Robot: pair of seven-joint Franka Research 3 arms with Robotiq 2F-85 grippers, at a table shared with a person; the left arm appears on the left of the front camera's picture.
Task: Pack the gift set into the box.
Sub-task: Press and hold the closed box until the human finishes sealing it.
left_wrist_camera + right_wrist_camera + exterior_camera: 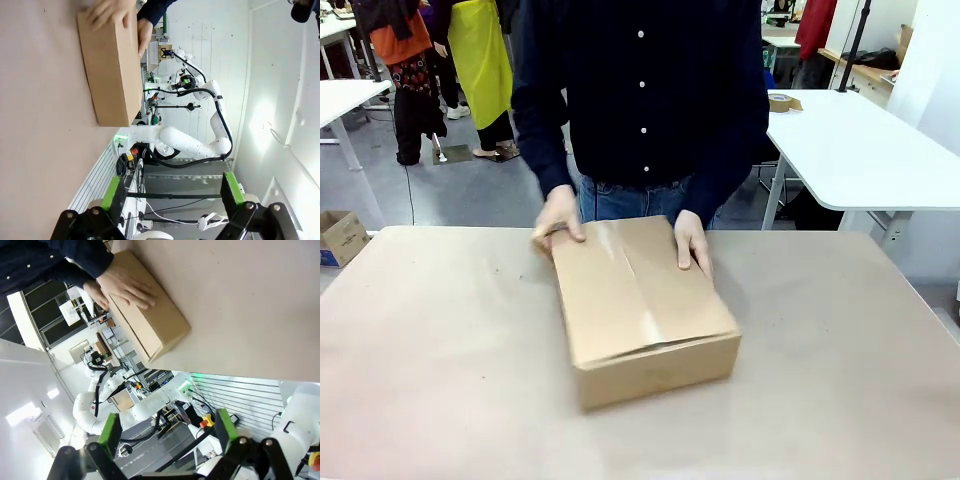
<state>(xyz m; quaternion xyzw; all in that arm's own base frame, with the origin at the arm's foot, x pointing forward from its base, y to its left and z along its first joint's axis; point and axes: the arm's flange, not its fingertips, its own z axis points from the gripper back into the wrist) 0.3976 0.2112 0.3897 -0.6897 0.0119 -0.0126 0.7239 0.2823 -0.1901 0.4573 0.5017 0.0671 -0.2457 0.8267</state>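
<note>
Surface: bare tan tabletop fills the near field. A person in a dark buttoned shirt stands at the far edge, with other people on the workshop floor behind.
Floor, far left: small carton with blue print, off the tabletop.
Left end effector: fingers spread wide, green pads facing each other, nothing between them. It hangs in the air off the tabletop's near side.
Box vs left end effector: the box lies well ahead of the fingers, apart from them, seen side-on.
Person's right hand: resting on the far left corner of the box top, fingers curled over the edge.
Box, front view: near the tabletop centre, toward the person, lying flat and turned slightly askew. Top flaps are folded shut, and a glossy strip runs along the centre seam.
Person's left hand: against the box's right side near its far end.
Right end effector: fingers apart, holding nothing, clear of the tabletop.
Box vs right end effector: well ahead of the fingers with no contact, a hand spread over its side.
Background, right: white side table carrying a tape roll.
</note>
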